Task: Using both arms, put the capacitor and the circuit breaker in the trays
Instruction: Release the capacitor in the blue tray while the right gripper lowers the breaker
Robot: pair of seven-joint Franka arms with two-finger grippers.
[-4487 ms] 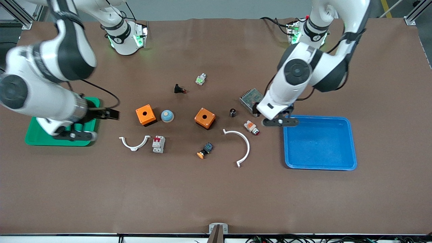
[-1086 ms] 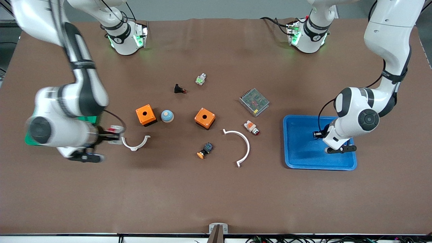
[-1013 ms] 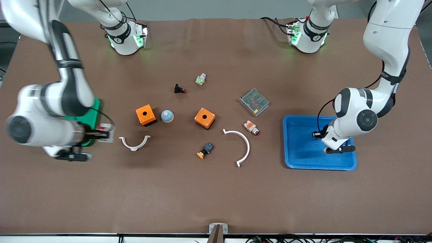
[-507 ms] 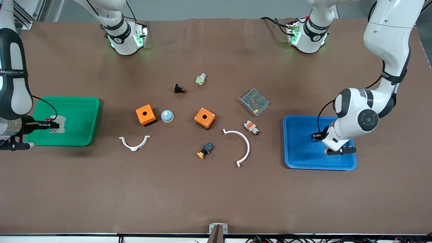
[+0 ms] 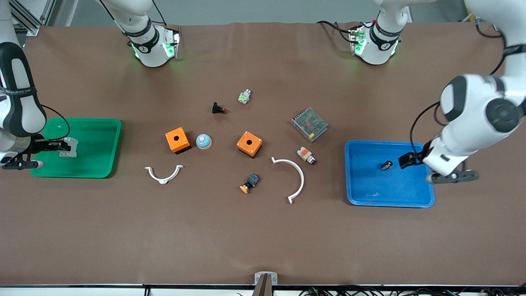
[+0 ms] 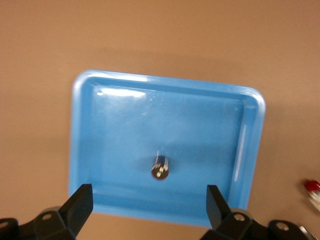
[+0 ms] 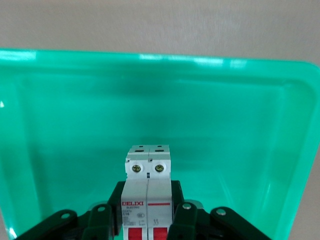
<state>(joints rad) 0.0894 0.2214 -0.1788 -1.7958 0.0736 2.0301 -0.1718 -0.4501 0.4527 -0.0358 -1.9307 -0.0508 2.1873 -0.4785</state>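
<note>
The capacitor (image 5: 385, 165) is a tiny black cylinder with a silvery end, lying loose on the floor of the blue tray (image 5: 370, 195). It also shows in the left wrist view (image 6: 160, 167) in the blue tray (image 6: 115, 115). My left gripper (image 5: 406, 160) is open and empty over the tray, beside the capacitor; the left wrist view shows it (image 6: 147, 207) with jaws wide apart. My right gripper (image 5: 62, 145) is shut on the white-grey circuit breaker (image 5: 70, 147) with red toggles, over the green tray (image 5: 100, 166). The right wrist view shows the breaker (image 7: 148, 192) clamped in the gripper (image 7: 148, 220), over the green tray (image 7: 250, 125).
Mid-table lie two orange boxes (image 5: 177, 140) (image 5: 249, 144), a blue dome (image 5: 203, 141), two white curved pieces (image 5: 163, 175) (image 5: 296, 177), a metal mesh box (image 5: 310, 124), a white-orange button (image 5: 306, 155), a black push-button (image 5: 218, 109), a green-white part (image 5: 244, 96) and a blue-orange button (image 5: 250, 183).
My left gripper has let go of the capacitor in the blue tray and drawn away toward the left arm's end. My right gripper has carried the circuit breaker over the green tray.
</note>
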